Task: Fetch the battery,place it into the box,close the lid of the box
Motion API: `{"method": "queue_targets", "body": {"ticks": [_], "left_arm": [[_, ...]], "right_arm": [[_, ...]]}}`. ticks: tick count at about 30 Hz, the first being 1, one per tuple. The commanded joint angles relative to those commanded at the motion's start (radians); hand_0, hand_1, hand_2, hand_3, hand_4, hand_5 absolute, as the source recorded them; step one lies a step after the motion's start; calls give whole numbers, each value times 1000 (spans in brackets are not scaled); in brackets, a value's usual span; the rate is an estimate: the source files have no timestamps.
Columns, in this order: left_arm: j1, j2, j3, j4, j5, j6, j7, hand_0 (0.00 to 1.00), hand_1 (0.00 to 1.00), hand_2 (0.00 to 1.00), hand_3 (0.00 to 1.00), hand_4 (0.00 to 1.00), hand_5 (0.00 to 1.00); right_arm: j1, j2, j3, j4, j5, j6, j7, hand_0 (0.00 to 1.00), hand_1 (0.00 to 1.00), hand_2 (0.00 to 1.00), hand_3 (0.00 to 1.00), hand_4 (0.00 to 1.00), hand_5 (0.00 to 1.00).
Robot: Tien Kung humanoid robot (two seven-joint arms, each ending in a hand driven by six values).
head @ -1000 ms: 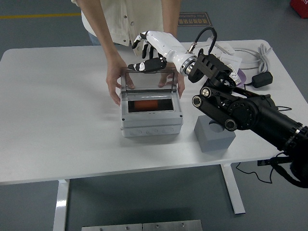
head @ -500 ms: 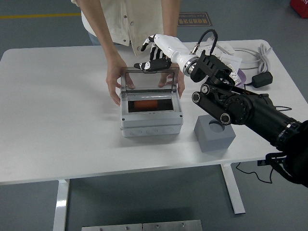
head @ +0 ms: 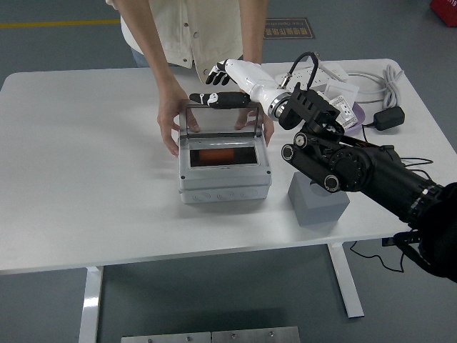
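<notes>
A grey box (head: 225, 182) stands at the table's middle with an orange battery (head: 222, 154) lying inside it. Its clear lid (head: 221, 121) stands nearly upright at the back. My right hand (head: 223, 87) is white with black fingertips and hovers at the lid's top edge, its fingers spread and holding nothing; the thumb (head: 214, 99) lies along that edge. A person's two hands (head: 171, 118) hold the box at its left and right sides. My left arm is out of view.
A grey block with a round hole (head: 318, 197) stands right of the box, under my right forearm. White cables and a black adapter (head: 390, 116) lie at the far right. The person stands at the table's far edge.
My right hand has shifted a little to the left and down along the lid's top edge, the thumb now flatter over it. The lid, box and the person's hands have stayed put.
</notes>
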Motion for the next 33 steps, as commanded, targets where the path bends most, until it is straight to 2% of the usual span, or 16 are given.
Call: {"method": "queue_targets", "body": {"ticks": [7,9,10,15,16,21,22,27,28,33], "left_arm": [[-1,-3,1,0,-4,1,-1,643,747,617,554,704,238],[0,-3,2,0,-6,1,-1,643,747,617,554,704,238],[0,-4,1,0,-6,1,-1,643,747,617,554,703,238],[1,-5,8,0,-16,3,-3,643,747,617,554,703,238],[1,-6,11,0,-20,3,-3,643,747,617,554,704,238],[2,-7,15,0,-28,4,-5,643,747,617,554,704,238],[2,-7,15,0,-28,4,-5,643,747,617,554,704,238],[5,-7,12,0,-29,5,-6,643,747,617,554,704,238],[5,-7,12,0,-30,5,-6,643,747,617,554,703,238],[7,-8,19,0,-39,6,-8,643,747,617,554,703,238]], "right_arm": [[-19,-5,-35,15,-6,6,-15,756,615,621,625,998,937],[-25,-10,-40,28,-14,9,-22,756,615,621,625,998,937],[-28,-14,-41,38,-19,11,-27,755,616,626,626,998,969],[-42,-36,-38,90,-52,24,-55,755,616,626,626,998,969],[-45,-41,-36,101,-60,27,-62,659,571,624,632,998,970],[-62,-75,-30,165,-87,43,-96,659,571,624,632,998,970],[-67,-82,-29,179,-95,46,-103,476,536,621,639,998,968],[-92,-115,-22,250,-130,63,-140,476,536,621,639,998,968],[-97,-121,-21,261,-137,66,-145,282,479,617,633,998,964],[-122,-152,-12,325,-168,79,-170,282,479,617,633,998,964]]}}
